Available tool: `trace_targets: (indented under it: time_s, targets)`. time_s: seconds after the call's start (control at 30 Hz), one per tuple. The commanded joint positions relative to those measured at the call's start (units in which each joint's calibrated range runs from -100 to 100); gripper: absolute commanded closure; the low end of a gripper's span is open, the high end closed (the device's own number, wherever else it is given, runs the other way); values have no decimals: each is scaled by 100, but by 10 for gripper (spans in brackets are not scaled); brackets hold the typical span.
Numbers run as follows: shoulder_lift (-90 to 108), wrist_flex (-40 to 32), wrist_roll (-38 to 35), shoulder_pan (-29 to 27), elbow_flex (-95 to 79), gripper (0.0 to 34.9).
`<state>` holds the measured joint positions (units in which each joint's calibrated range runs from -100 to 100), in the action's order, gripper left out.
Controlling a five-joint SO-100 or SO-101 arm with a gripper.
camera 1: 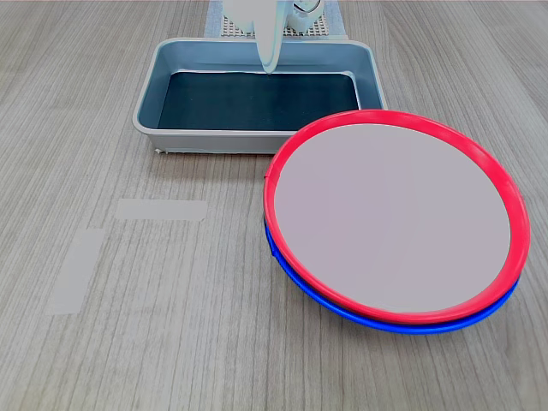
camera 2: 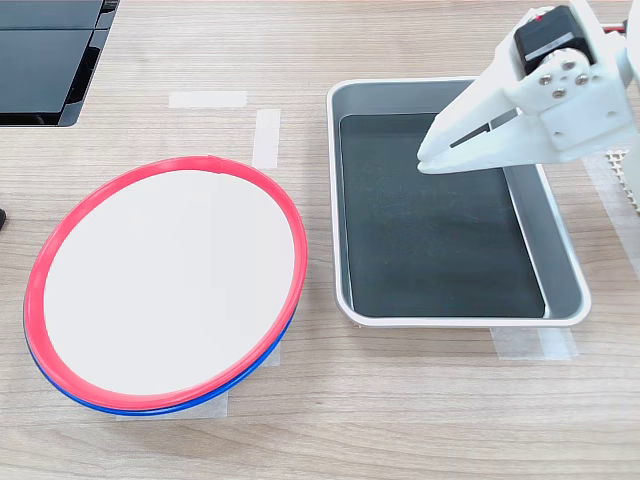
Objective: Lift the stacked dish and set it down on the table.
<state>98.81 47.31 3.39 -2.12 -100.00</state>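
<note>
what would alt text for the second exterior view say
A red-rimmed plate sits stacked on a blue-rimmed plate on a wood-grain table. On the second exterior view's right, a white robot pincer, closed, hovers over an empty grey tray.

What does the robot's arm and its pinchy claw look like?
The arm is chunky white plastic with small silver screws on its side and a black block with a tiny red spot near the top. Its gripper is white too, tapering into long, pointed fingers like a beak. A thin dark cable is visible.

Pincer point(camera 2: 428, 160) closed, empty, held aloft, tips pointing down.
</note>
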Motion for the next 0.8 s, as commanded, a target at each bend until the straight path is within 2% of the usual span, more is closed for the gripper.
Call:
trace_targets:
  time_s: [0.0, 0.13, 0.2, 0.27, 0.37, 0.57, 0.77]
  targets:
    - [26, 19, -10, 1, 0, 346]
    - [26, 19, -49, 57, 0, 346]
    - [-34, -71, -98, 198, 0, 328]
    - [-469, -401, -303, 245, 82, 292]
    - [-1586, -765, -654, 274, 801, 257]
    - [-4392, -269, -1084, 725, 3523, 224]
    - [-6286, -203, -1284, 1036, 5216, 225]
